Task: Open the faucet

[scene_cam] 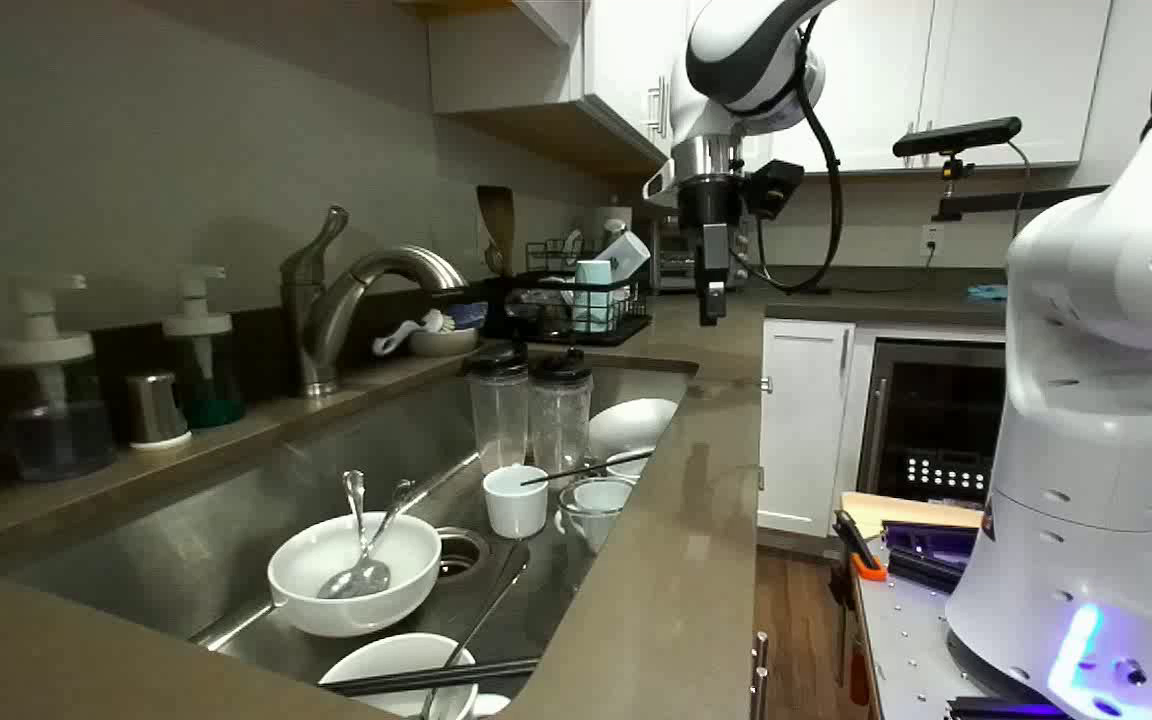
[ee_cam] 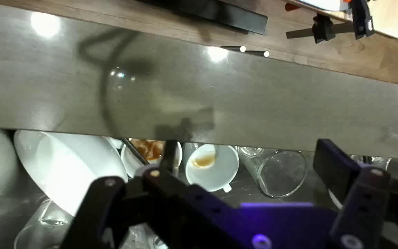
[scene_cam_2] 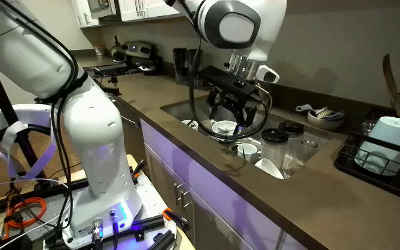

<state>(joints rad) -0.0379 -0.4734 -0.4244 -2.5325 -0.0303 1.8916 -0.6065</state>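
Sink (scene_cam: pixel 151 548), one, set in countertop (scene_cam: pixel 701 510). Faucet (scene_cam: pixel 329 330), one, at sink's 12 o'clock rim in exterior view; long axis 12–6 o'clock, spout (scene_cam: pixel 406 262) toward 3, lever (scene_cam: pixel 322 243) toward 1. Soap dispensers (scene_cam: pixel 44 352), two. Fingers (ee_cam: pixel 333 169), two, spread apart.

In an exterior view, I am seen from well apart, along the sink (scene_cam: pixel 176 560) toward my fingers (scene_cam: pixel 712 268). In an exterior view, I am seen roughly the opposite way, from nearer my fingers, past the dish rack (scene_cam_2: pixel 345 160). Both share sink, fingers and arm (scene_cam_2: pixel 92 114). My wrist view looks down from close above the fingers, past them, onto countertop (ee_cam: pixel 271 103) and sink.
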